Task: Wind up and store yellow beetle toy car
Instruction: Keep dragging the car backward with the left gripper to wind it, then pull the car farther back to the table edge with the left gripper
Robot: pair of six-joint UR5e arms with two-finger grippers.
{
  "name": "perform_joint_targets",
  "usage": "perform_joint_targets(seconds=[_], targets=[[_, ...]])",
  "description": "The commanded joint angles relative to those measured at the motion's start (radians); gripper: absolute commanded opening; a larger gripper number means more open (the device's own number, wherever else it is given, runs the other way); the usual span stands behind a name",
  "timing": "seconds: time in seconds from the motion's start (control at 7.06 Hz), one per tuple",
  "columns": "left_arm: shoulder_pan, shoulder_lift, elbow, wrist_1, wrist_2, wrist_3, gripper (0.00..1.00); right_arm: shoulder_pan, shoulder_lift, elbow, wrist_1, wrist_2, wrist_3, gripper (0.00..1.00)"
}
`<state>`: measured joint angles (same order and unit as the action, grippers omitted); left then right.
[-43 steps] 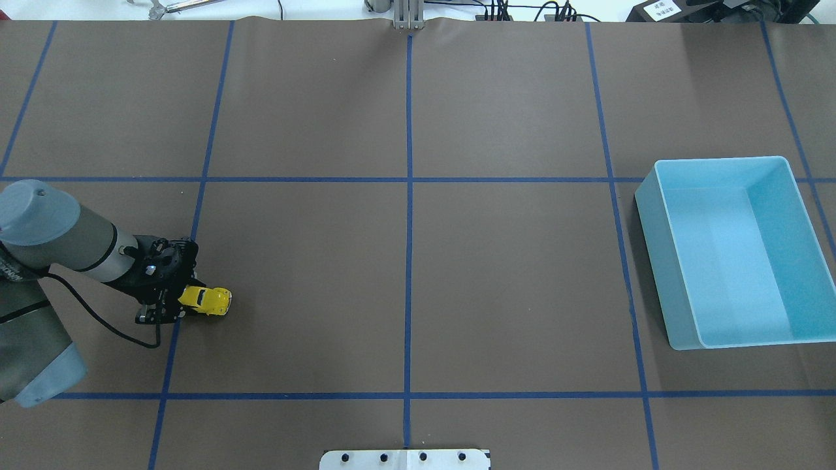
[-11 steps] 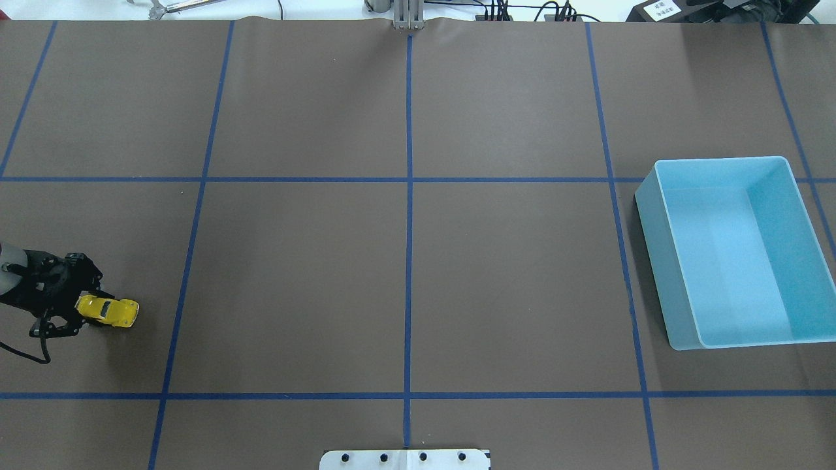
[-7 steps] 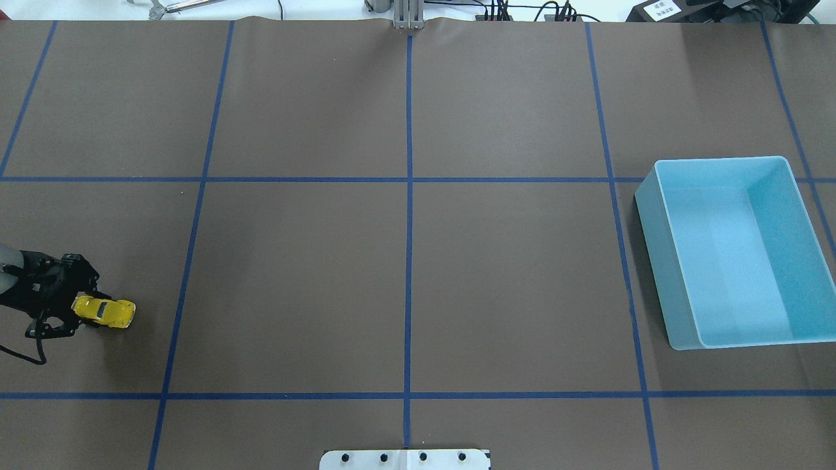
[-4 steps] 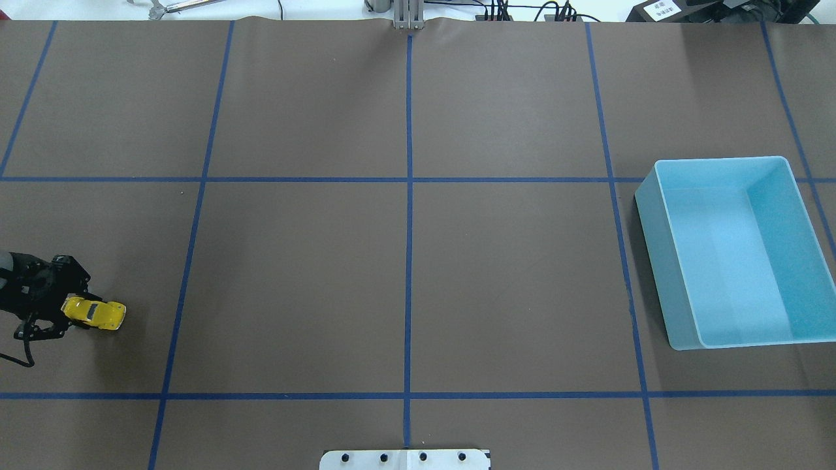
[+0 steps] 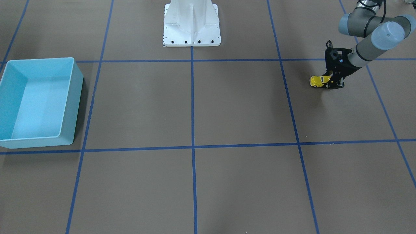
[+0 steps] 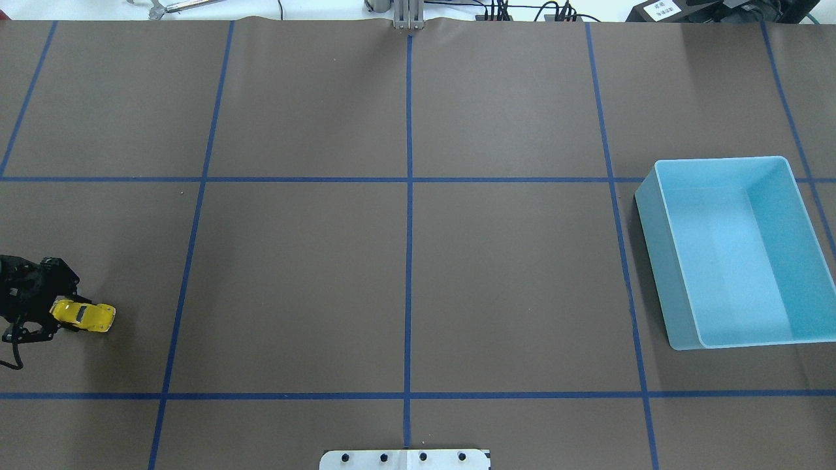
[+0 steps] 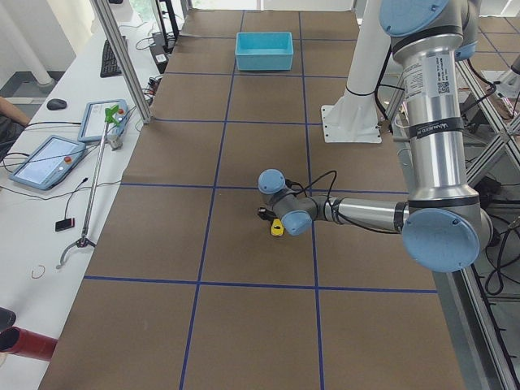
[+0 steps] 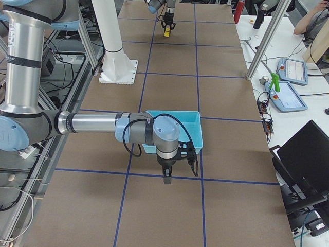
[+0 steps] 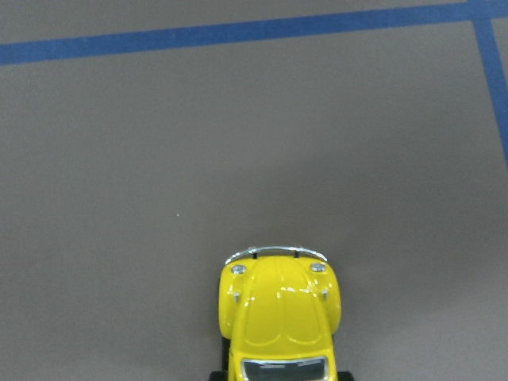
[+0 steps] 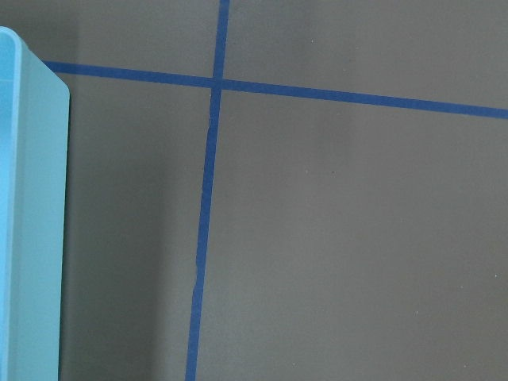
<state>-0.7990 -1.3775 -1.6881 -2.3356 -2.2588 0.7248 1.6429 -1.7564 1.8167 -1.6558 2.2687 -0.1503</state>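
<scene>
The yellow beetle toy car (image 6: 83, 316) stands on its wheels on the brown table at the far left, its nose pointing right. My left gripper (image 6: 60, 318) is shut on its rear half, low at the table. The two also show in the front view, car (image 5: 318, 81) and gripper (image 5: 332, 82). The left wrist view shows the car's hood (image 9: 279, 317) at the bottom edge. The light blue bin (image 6: 653, 248) stands empty at the far right. My right gripper (image 8: 167, 176) hangs just beside the bin (image 8: 191, 128) and shows only in the exterior right view, so I cannot tell its state.
Blue tape lines cross the table in a grid. The robot's white base plate (image 6: 405, 459) lies at the near middle edge. The bin's wall (image 10: 32, 238) fills the left edge of the right wrist view. Operator desks with tablets (image 7: 49, 158) run along the far side.
My left gripper has drawn the car backwards along the table toward the left edge, a long way over six seconds and a little more in the last second. The bin has not moved.
</scene>
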Motion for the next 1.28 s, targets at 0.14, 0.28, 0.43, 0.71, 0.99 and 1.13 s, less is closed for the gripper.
perform_joint_targets(seconds=[0.14,0.28,0.43,0.71,0.99,1.13], targets=[[-0.020,0.014,0.021,-0.002,-0.018,0.035,0.14,0.000,0.000,0.000,0.001,0.000,0.000,1.00],[-0.022,0.027,0.022,-0.019,-0.018,0.035,0.14,0.000,0.000,0.000,0.001,0.000,0.000,1.00],[-0.035,0.028,0.040,-0.036,-0.031,0.036,0.14,0.000,0.000,0.000,0.001,0.000,0.000,1.00],[-0.051,0.032,0.048,-0.037,-0.038,0.065,0.15,0.000,0.000,0.000,0.001,0.000,0.000,1.00],[-0.055,0.034,0.056,-0.039,-0.039,0.080,0.15,0.000,0.000,0.000,0.001,0.000,0.000,1.00],[-0.057,0.034,0.059,-0.039,-0.039,0.084,0.15,0.000,0.000,0.000,0.001,0.000,0.000,1.00]])
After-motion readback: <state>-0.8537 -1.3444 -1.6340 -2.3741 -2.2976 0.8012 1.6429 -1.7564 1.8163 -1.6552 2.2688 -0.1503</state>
